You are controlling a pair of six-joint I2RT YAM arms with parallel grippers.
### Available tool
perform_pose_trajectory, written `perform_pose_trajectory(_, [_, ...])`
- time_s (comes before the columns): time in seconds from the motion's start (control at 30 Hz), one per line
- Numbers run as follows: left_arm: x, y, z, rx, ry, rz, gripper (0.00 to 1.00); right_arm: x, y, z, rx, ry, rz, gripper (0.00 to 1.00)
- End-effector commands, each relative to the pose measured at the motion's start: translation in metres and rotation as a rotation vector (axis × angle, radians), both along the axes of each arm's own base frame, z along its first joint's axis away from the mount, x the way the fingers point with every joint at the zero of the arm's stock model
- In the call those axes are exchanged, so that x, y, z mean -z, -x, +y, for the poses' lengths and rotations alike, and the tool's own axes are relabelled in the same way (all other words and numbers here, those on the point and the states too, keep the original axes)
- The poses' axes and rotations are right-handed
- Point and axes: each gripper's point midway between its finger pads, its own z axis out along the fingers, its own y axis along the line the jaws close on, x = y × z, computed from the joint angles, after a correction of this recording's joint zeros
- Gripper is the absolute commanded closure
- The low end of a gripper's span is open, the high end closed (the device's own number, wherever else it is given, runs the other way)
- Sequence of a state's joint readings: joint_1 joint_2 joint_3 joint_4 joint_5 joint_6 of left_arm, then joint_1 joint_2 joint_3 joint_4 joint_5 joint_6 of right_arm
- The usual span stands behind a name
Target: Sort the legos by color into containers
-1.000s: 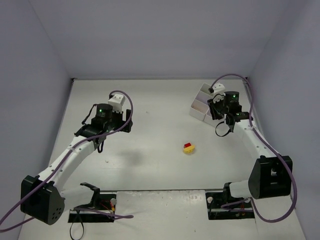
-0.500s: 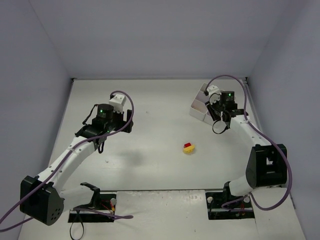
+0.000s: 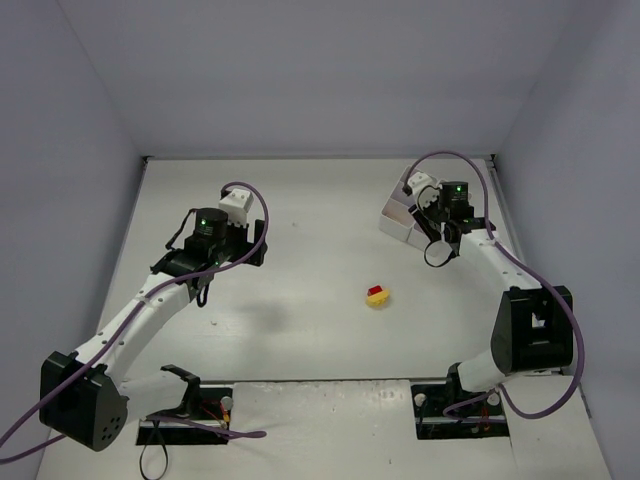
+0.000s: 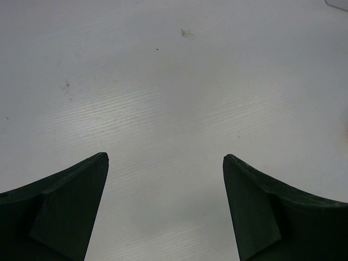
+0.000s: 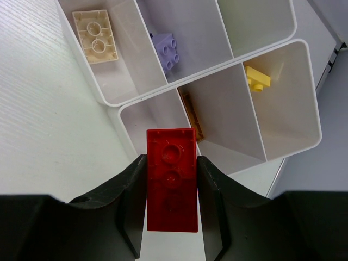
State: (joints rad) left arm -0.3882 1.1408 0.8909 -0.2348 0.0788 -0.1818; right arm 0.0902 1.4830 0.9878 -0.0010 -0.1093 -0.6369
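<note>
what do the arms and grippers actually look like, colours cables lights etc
Both arms match: the left arm and right arm have white links between bulky black joint housings, a purple cable looping along each, and a green light at each wrist beside a white camera block. The fingers are matte black wedges.

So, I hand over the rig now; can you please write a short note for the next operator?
Left claw: open, empty, over the table.
Right claw: shut on a red brick, at the near edge of the tray.
Done: cream brick, lavender brick, brown piece and yellow brick lie in separate compartments.
To do: release the red brick into a compartment, then sort the red-on-yellow pair mid-table, probably splitting it first.
</note>
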Motion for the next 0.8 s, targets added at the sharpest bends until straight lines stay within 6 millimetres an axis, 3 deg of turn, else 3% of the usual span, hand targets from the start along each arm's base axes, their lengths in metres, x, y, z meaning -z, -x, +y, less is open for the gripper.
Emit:
perform_pose_trajectory(0.0, [-0.0302, -0.0071, -0.0047, 0.012, 0.019, -0.096, 0.20, -0.0278, -0.0214, -0.0034, -0.032, 0.041, -0.109, 0.86])
perform_pose_trajectory(0.77, [-0.0299, -0.0056, -0.0040, 0.012, 0.016, -0.096, 0.20, -0.0238, -0.0300, -0.0029, -0.090, 0.092, -0.100, 0.79])
